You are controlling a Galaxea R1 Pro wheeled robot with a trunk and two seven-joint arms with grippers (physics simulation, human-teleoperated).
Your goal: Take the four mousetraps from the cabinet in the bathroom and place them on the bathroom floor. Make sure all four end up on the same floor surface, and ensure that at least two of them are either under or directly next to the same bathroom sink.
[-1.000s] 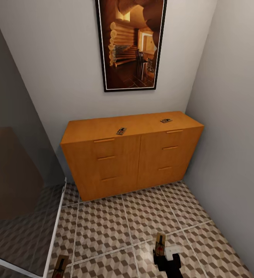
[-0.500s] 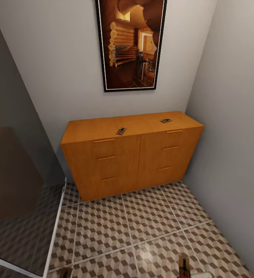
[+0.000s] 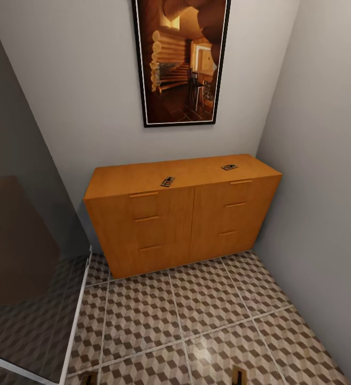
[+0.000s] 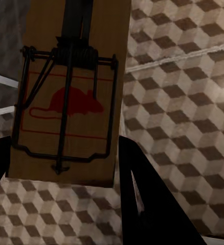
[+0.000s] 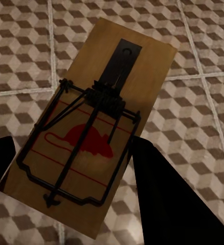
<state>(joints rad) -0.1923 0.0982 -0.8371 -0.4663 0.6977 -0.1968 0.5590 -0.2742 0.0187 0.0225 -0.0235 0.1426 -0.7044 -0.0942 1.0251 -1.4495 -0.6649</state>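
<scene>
The cabinet (image 3: 183, 214) is a low orange-brown wooden chest with two columns of three slot-handled drawers, standing in a corner of pale grey walls beneath a dark-framed picture (image 3: 181, 60) of a log interior. Two small flat mousetraps lie on its smooth top, one near the middle front (image 3: 168, 182), one toward the right (image 3: 229, 167). The bathroom floor (image 3: 159, 315) is square tiles printed with brown, beige and white cubes, with pale grout. The left hand (image 4: 66, 178) grips a wooden mousetrap (image 4: 73, 87) bearing dark wire and a red mouse mark; the right hand (image 5: 71, 168) clamps another mousetrap (image 5: 91, 138) likewise, both above the tiles. Compared with a second ago, both held traps have sunk almost out of the head view's lower edge.
</scene>
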